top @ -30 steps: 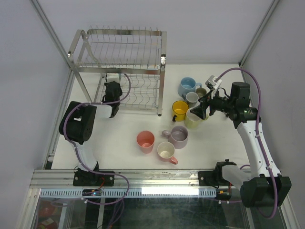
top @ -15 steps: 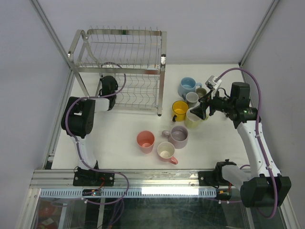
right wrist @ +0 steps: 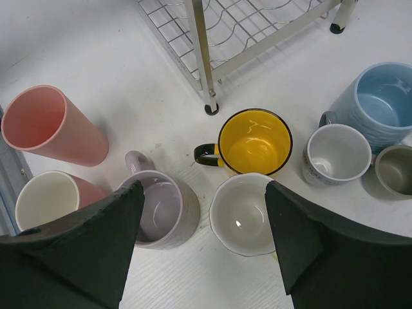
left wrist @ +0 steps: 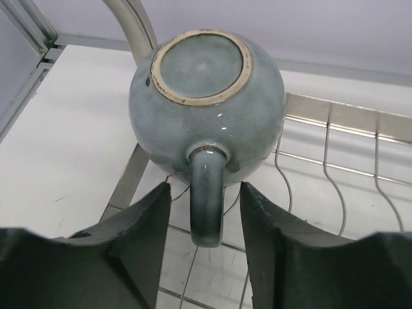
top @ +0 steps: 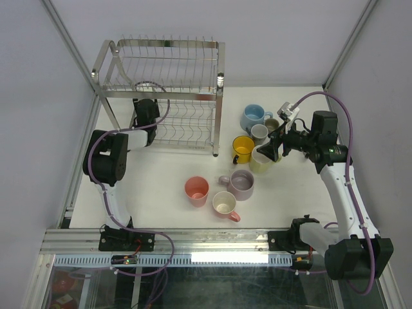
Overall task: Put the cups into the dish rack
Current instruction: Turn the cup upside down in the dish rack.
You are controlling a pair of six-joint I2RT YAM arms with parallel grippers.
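- What is in the dish rack?
- One grey-blue mug, upside down on the bottom shelf. The left pincer is a little open around its handle, not touching.
- And the other cups?
- Empty, on the worktop. The right pincer hangs wide over a pale cup. From above, the mug is hidden.

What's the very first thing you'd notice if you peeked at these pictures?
A blue-grey mug sits upside down on the dish rack's lower wire shelf. Its handle points between the open fingers of the left gripper, which do not touch it. Right of the rack, colourful mugs crowd the white table. A bright yellow mug stands out, and the right gripper is open above a pale mug beside it.
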